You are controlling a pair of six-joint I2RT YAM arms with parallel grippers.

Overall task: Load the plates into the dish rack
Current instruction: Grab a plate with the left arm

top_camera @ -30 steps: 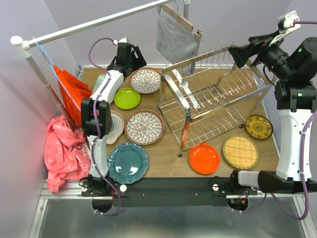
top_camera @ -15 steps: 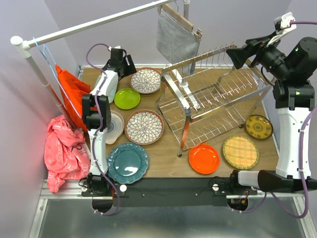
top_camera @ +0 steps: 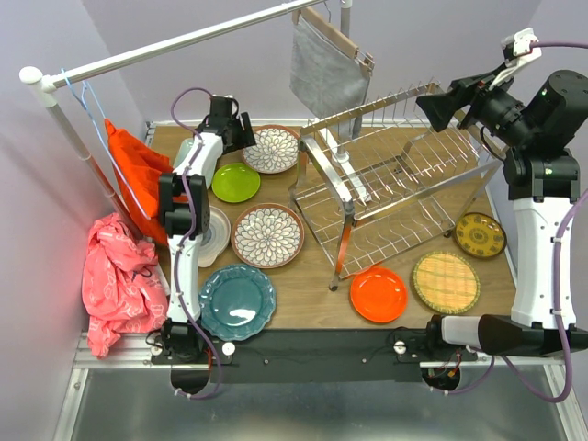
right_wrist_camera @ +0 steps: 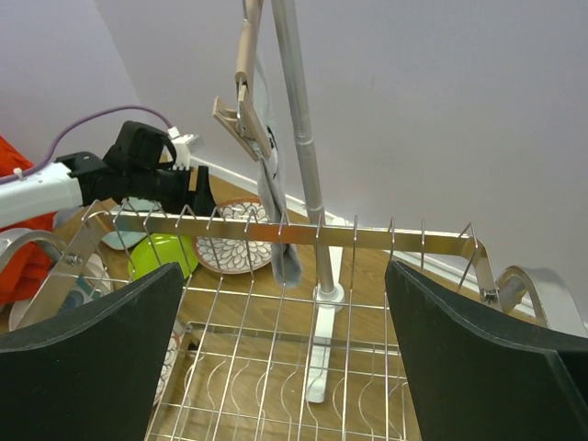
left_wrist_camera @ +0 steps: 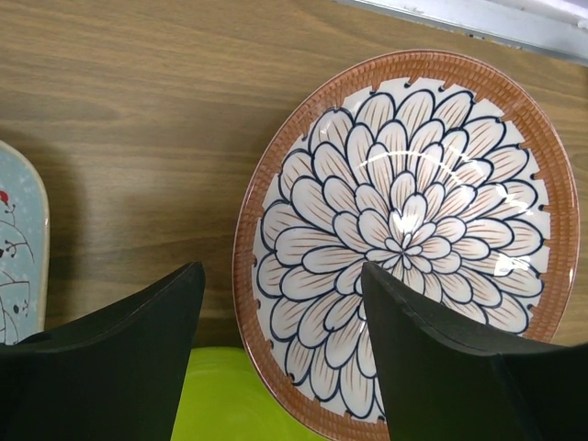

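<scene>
My left gripper (top_camera: 246, 136) hovers at the back left, open, its jaws astride the near-left rim of a brown-rimmed floral plate (left_wrist_camera: 404, 230); in the left wrist view the left gripper (left_wrist_camera: 283, 268) touches nothing that I can see. The lime green plate (top_camera: 235, 182) lies just below it. A second floral plate (top_camera: 267, 235), a white-grey swirl plate (top_camera: 213, 234), teal (top_camera: 237, 301), orange (top_camera: 378, 294), yellow woven (top_camera: 446, 282) and dark-yellow patterned (top_camera: 480, 234) plates lie flat on the table. The dish rack (top_camera: 404, 197) holds no plates. My right gripper (top_camera: 439, 103) hangs wide open high above its top rail (right_wrist_camera: 303, 234).
A white clothes rail (top_camera: 175, 44) crosses the back, with a grey cloth on a wooden hanger (top_camera: 326, 69) and its post foot (right_wrist_camera: 317, 367) seen through the rack. Orange cloth (top_camera: 138, 170) and pink cloth (top_camera: 115, 280) hang at the left. A pale blue dish (left_wrist_camera: 18, 257) lies left of the floral plate.
My left gripper has come down to the far floral plate's rim, and its jaws have narrowed slightly. The right gripper has drifted a little left above the rack.
</scene>
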